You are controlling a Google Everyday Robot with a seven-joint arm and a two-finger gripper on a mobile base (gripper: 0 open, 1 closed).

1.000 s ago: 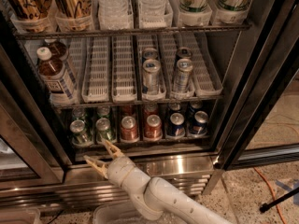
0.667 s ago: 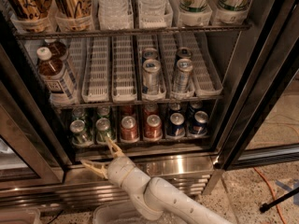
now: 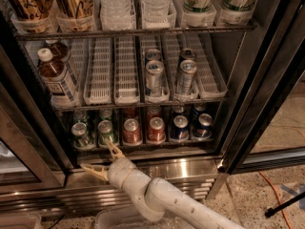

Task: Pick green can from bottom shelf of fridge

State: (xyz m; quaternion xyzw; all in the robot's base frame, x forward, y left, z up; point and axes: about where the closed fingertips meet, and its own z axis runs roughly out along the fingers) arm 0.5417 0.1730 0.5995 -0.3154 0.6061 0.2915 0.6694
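Barely any motion since a second ago: pincer (image 3: pixel 101 159) sits about where it was, lower finger a touch lower and further left.

Fridge (image 3: pixel 238 89) door is open. Bottom shelf (image 3: pixel 143 146) carries green cans at left, red-brown cans (image 3: pixel 131 130) in the middle, blue cans (image 3: pixel 180 127) at right. White arm (image 3: pixel 176 206) reaches up from below, in front of the steel base panel (image 3: pixel 190 168).

Pincer is spread wide and empty, mostly below the shelf's front edge. Its upper fingertip is in front of the lower part of the green can (image 3: pixel 106 132), which stands in the front row, second from left.

Step, as I read it: approach, no grasp yet. Next move needs the pincer raised to can height, then pushed in so the fingers straddle that can without knocking its neighbours.
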